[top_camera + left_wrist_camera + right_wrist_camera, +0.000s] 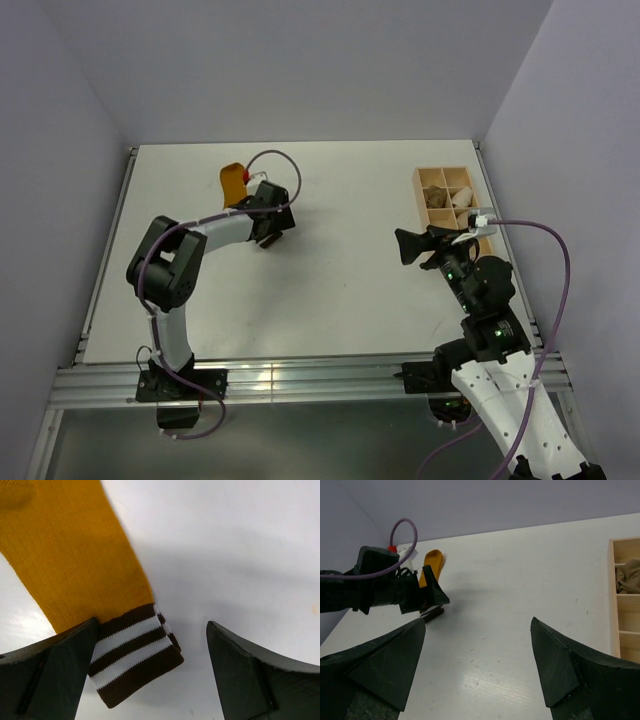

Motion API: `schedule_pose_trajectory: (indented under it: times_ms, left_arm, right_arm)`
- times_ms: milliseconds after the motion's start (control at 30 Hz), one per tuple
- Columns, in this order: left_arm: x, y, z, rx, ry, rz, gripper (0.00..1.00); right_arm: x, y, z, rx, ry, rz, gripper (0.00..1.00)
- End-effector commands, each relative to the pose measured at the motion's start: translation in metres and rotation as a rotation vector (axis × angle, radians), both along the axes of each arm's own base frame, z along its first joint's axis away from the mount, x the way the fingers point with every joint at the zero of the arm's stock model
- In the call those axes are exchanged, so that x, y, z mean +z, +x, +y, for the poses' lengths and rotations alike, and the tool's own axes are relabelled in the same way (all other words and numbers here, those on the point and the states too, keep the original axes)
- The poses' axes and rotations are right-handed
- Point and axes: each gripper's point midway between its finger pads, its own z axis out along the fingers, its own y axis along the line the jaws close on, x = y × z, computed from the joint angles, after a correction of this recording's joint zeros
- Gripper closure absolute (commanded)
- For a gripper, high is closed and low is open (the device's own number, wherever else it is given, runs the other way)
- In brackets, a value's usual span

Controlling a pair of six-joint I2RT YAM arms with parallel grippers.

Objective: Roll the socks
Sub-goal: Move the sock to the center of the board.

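Observation:
A mustard-orange sock [75, 555] lies flat on the white table, its brown-and-white striped cuff [135, 655] pointing toward the camera. My left gripper [150, 670] is open just above it. The cuff lies between the fingers, close against the left finger [55, 670] and well apart from the right one. From above, only the sock's toe end [232, 180] shows beyond my left gripper [268, 238]. The right wrist view shows that same sock [431, 564] behind the left arm. My right gripper [477, 665] is open over bare table, at mid-right [410, 245] in the top view.
A wooden compartment tray [421, 190] stands at the back right, close behind my right gripper. It holds a crumpled tan fabric bundle [438, 198] and small cream-white bundles [463, 214]. The tray's edge [611, 600] shows in the right wrist view. Grey walls enclose the table.

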Motion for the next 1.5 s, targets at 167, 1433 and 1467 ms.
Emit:
schedule_pose_trajectory:
  times_ms: [167,1433,1467]
  left_arm:
    - [-0.034,-0.120,-0.048,-0.147,-0.024,0.205,0.04]
    - [0.091,-0.012,-0.044,-0.188,-0.153,-0.153,0.02]
    - [0.086,-0.008,-0.046,-0.188,-0.150,-0.144,0.02]
  right_arm:
    - [0.006,0.003,0.007,0.031,-0.006,-0.012,0.09]
    - [-0.057,0.012,0.082,0.321,-0.157,0.204,0.12]
    - [-0.058,0.012,0.082,0.321,-0.157,0.203,0.12]
